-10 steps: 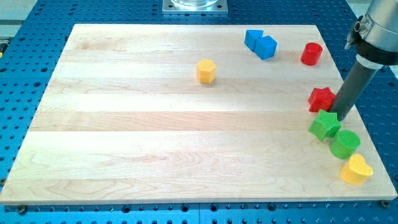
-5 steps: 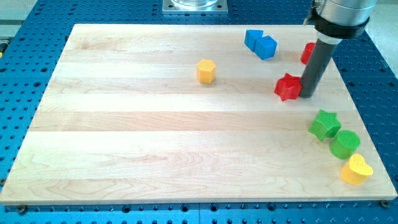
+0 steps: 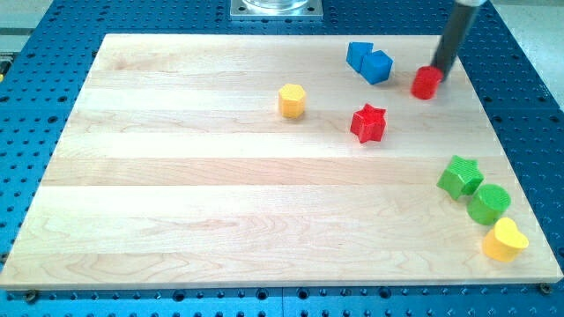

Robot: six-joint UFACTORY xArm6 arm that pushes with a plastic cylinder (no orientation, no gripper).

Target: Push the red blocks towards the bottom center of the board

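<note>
A red star block (image 3: pixel 368 122) lies right of the board's middle, in the upper half. A red cylinder block (image 3: pixel 426 83) lies near the view's top right. My tip (image 3: pixel 441 74) is at the cylinder's upper right side, touching or almost touching it. The rod rises from there out of the view's top. The red star is well apart from the tip, down and to the left.
Two blue blocks (image 3: pixel 369 62) sit together left of the red cylinder. A yellow hexagon block (image 3: pixel 292 100) lies near the top centre. A green star (image 3: pixel 460 176), a green cylinder (image 3: pixel 488 203) and a yellow heart (image 3: pixel 504 239) cluster at the bottom right of the wooden board (image 3: pixel 176 194).
The tip pushed the red star leftward from the right edge, then left it and moved up to the red cylinder, which has shifted slightly left and down.
</note>
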